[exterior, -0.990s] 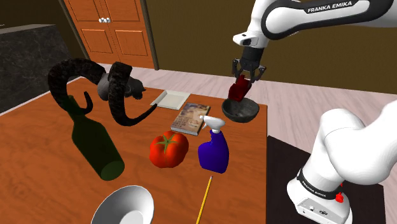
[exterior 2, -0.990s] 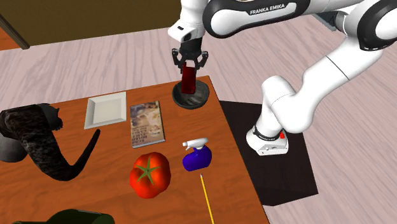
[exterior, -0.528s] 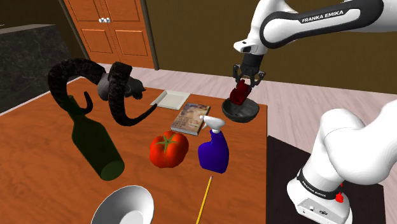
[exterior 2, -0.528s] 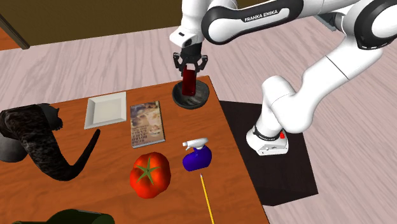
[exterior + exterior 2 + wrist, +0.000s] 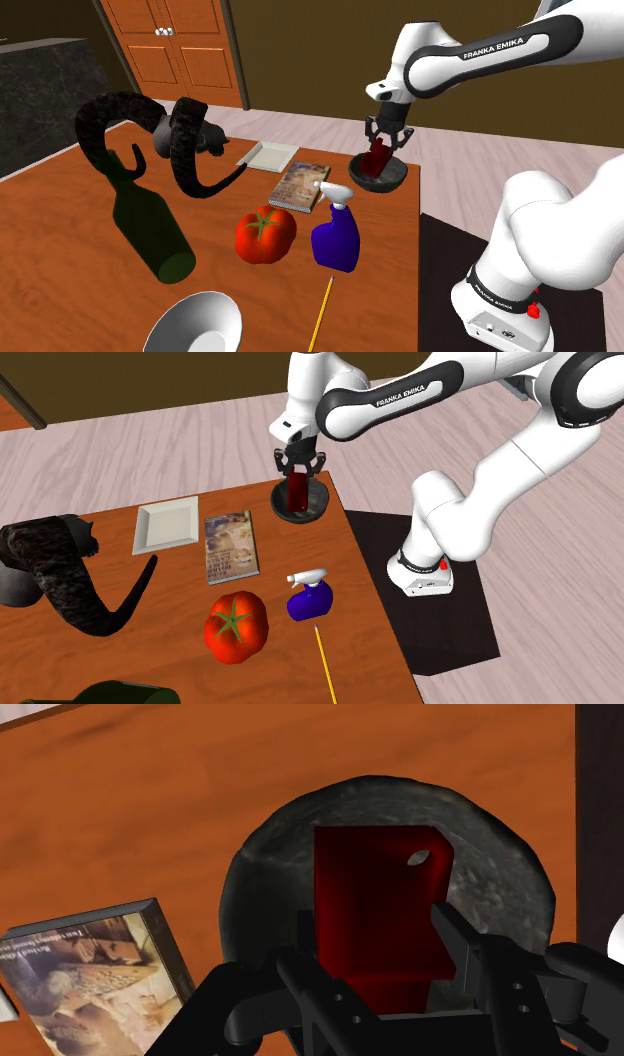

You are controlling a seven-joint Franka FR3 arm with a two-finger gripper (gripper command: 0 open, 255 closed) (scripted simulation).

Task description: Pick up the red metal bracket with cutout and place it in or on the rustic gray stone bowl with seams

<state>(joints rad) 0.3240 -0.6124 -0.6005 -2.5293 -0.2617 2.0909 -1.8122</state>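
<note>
The dark grey stone bowl (image 5: 394, 181) (image 5: 317, 504) (image 5: 500, 874) sits at the far corner of the wooden table, near the edge on the stand's side. The red bracket (image 5: 377, 161) (image 5: 295, 492) (image 5: 375, 894), a flat plate with a small hole near one corner, hangs upright with its lower end down inside the bowl. My gripper (image 5: 381, 150) (image 5: 297, 480) (image 5: 375, 922) is directly over the bowl, and its black fingers are shut on the bracket's two sides. Whether the bracket touches the bowl's bottom is hidden.
A book (image 5: 298, 186) lies beside the bowl, with a white square tray (image 5: 266, 155) past it. A blue spray bottle (image 5: 336, 232), a tomato (image 5: 265, 234) and a yellow pencil (image 5: 321, 313) stand nearer. Dark curved horns (image 5: 185, 145), a green bottle (image 5: 150, 225) and a white bowl (image 5: 195, 323) fill the shoulder view's left.
My gripper has come down with the bracket, from above the bowl's rim until the bracket's lower end is inside the bowl. Nothing else on the table has moved.
</note>
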